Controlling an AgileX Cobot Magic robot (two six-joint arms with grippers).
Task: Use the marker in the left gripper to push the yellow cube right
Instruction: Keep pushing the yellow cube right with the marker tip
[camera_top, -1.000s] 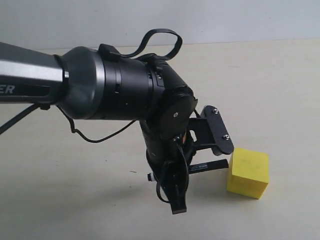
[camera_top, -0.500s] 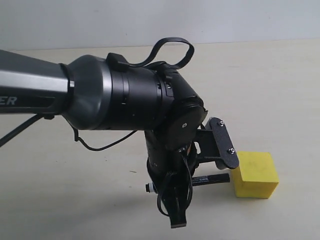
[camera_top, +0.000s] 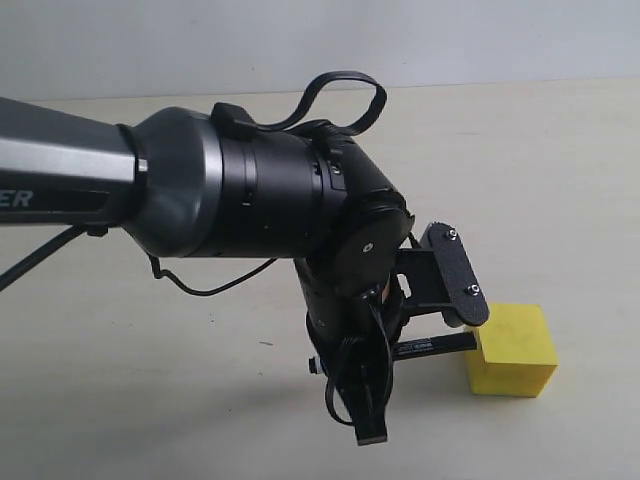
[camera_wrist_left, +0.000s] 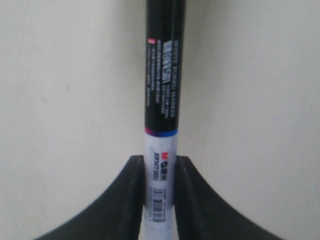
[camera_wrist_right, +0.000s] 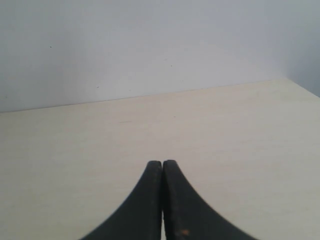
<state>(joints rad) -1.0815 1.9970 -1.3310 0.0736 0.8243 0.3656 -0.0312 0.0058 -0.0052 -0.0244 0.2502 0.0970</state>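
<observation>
The yellow cube rests on the pale table at the lower right of the exterior view. My left gripper hangs low from the bulky black arm, just left of the cube, and is shut on the marker. The marker lies roughly level, and its black end meets the cube's left face. In the left wrist view the left gripper clamps the marker on its white barrel, with the black printed part reaching beyond the fingers. The cube is out of that view. My right gripper is shut on nothing, above bare table.
The arm's silver-grey tube and a black cable cross the left half of the exterior view. The pale table runs back to a light wall. A table corner shows in the right wrist view.
The left arm has moved right with the marker in its grip. The cube slid right and turned slightly, mostly in the first half second; since then it has barely moved.
</observation>
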